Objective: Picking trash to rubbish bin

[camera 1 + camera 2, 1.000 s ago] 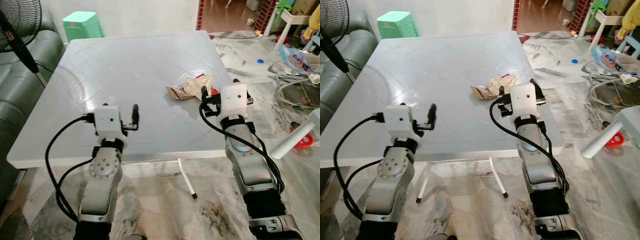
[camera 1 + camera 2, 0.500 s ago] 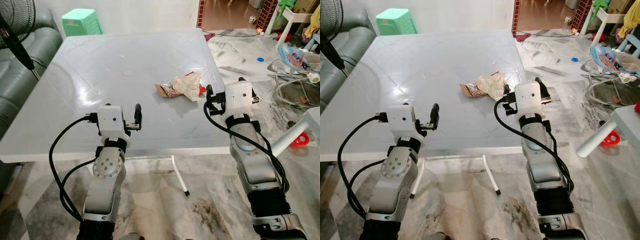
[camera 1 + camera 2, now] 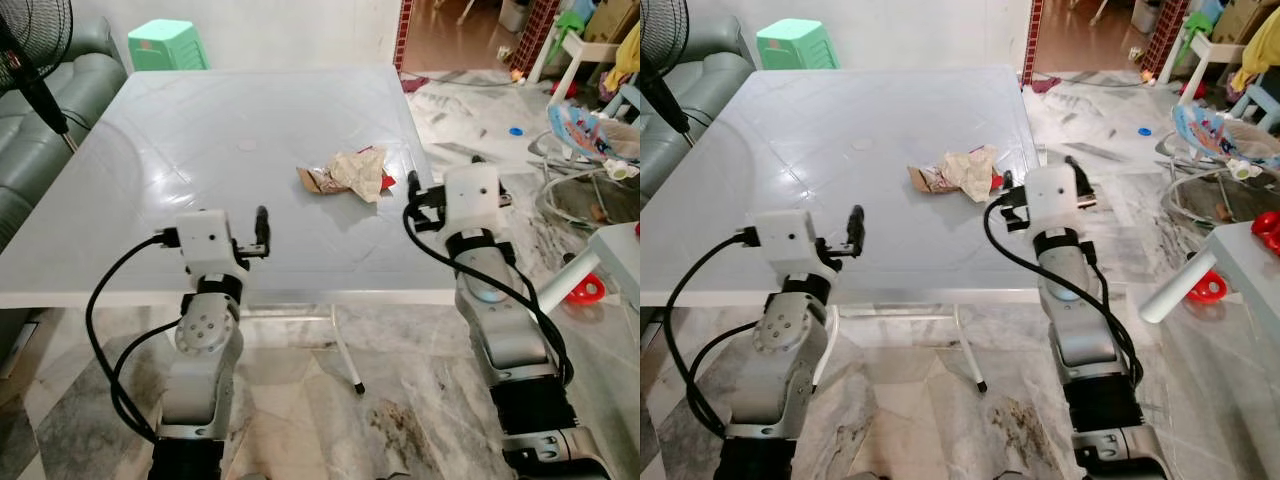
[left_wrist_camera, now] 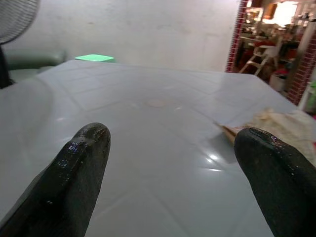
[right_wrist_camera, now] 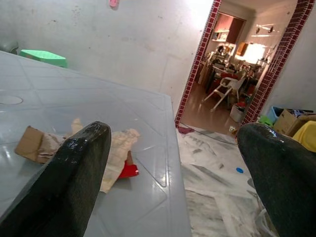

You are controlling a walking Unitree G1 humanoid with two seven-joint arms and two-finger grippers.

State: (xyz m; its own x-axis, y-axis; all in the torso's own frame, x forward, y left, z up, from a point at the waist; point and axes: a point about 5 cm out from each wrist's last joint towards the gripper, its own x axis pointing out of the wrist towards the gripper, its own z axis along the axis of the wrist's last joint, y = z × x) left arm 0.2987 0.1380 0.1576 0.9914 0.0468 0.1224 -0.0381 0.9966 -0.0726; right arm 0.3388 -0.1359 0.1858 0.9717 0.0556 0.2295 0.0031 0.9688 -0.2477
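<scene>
A green stool [image 3: 167, 45] stands beyond the far left corner of the white table [image 3: 150, 150]. The left gripper [image 4: 168, 168] hovers over the table's near left part, its fingers [image 4: 74, 168] spread wide apart and holding nothing. The crumpled trash [image 3: 345, 172] lies on the table toward its right edge. The right gripper [image 5: 173, 173] hangs at the table's right edge just beside the trash, fingers [image 5: 69, 168] spread and empty.

White table, one pile of trash on it.
The square white plastic table [image 3: 200, 150] stood on a marble floor [image 3: 400, 400], and crumpled paper trash [image 3: 345, 172] with a red scrap lay toward its right edge.
</scene>
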